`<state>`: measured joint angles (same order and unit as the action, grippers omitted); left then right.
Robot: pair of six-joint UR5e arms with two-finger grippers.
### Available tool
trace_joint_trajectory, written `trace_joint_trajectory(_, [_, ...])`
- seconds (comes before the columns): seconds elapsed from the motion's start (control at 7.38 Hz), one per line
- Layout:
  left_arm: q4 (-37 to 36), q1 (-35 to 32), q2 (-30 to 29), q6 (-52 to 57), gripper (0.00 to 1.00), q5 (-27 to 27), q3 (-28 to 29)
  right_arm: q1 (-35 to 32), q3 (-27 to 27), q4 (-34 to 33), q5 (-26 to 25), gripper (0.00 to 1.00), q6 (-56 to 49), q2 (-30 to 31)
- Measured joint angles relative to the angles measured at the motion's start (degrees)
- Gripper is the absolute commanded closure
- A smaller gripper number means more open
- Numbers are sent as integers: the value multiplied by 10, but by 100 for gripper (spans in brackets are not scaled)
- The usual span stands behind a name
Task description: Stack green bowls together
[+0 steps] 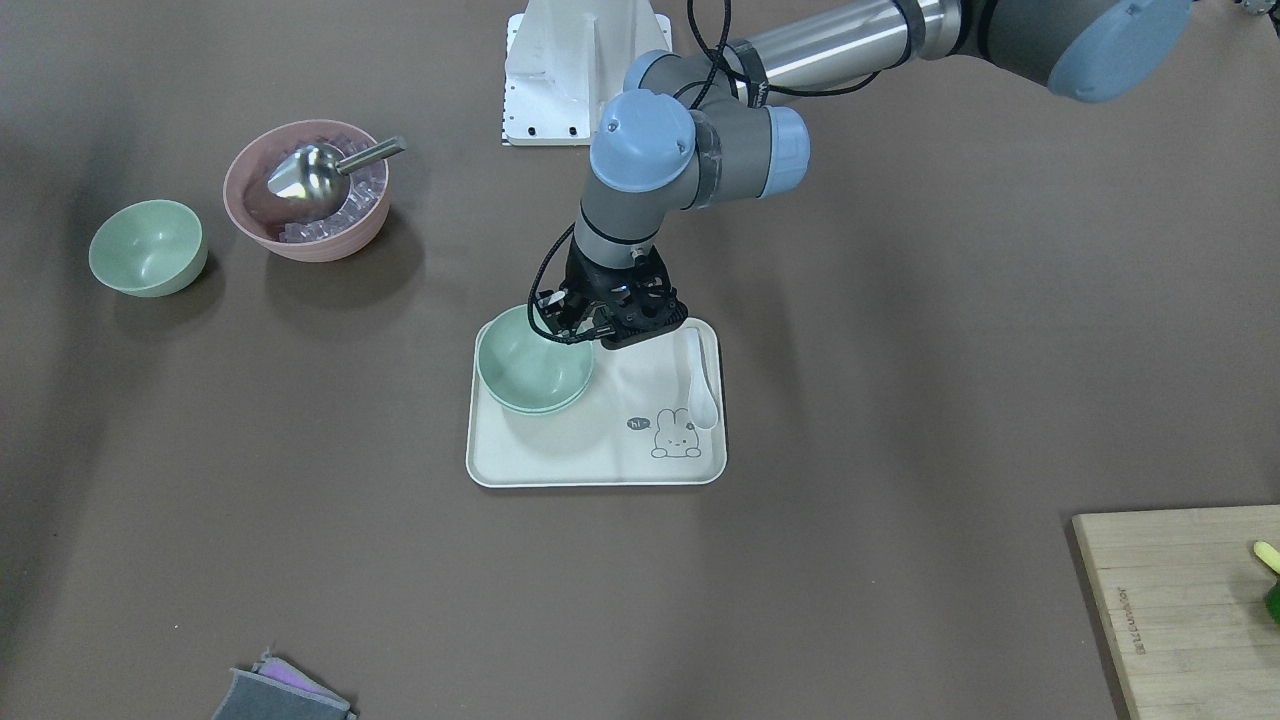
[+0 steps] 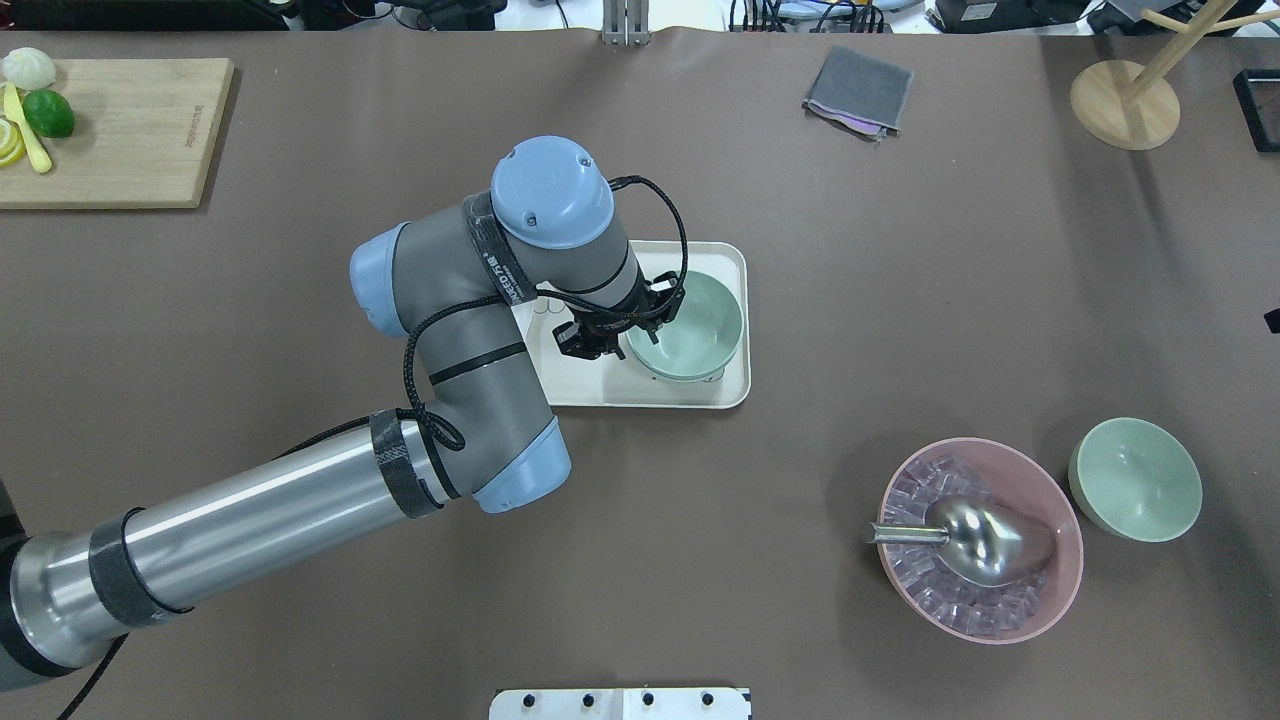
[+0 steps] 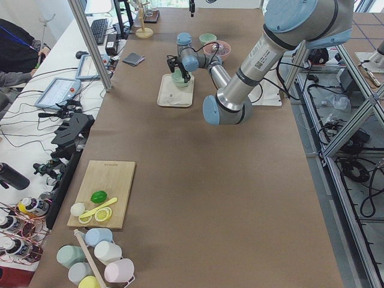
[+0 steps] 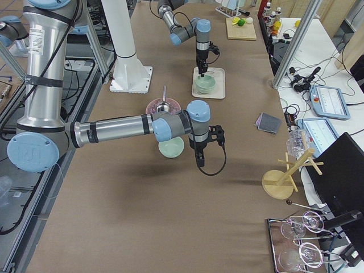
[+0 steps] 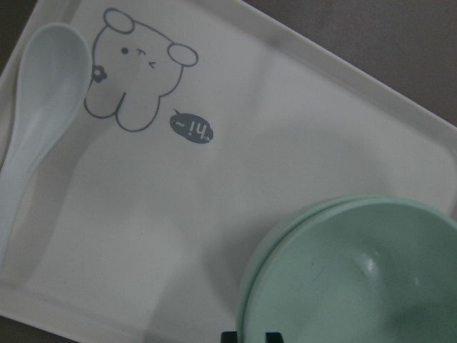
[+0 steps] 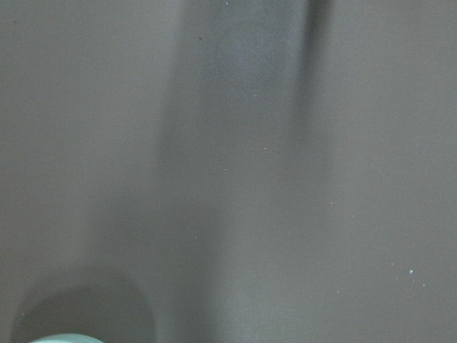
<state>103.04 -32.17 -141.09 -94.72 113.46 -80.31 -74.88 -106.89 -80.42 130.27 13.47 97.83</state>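
Two green bowls sit nested together on the white tray; they also show in the overhead view and the left wrist view. My left gripper stands over their rim with its fingertips close together on either side of the upper bowl's rim. The third green bowl stands alone on the table next to the pink bowl, also seen from overhead. My right gripper hangs beside this bowl; it is open.
A pink ribbed bowl holds ice and a metal scoop. A white spoon lies on the tray. A cutting board, a grey cloth and a wooden stand lie near the far edge.
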Motion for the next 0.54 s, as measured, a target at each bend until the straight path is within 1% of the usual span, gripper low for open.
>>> trace_joint_trajectory(0.14, [-2,-3,9,5,2,2,-19,0,1,0,0,0,4,0])
trace_joint_trajectory(0.27, [-7,-7,38,23,2,5,-57,2,1,0,0,0,13,1])
trace_joint_trajectory(0.41, [-23,-16,88,57,2,15,-118,6,1,0,0,0,28,2])
trace_joint_trajectory(0.54, [-50,-38,150,108,2,35,-189,11,1,0,0,0,44,4])
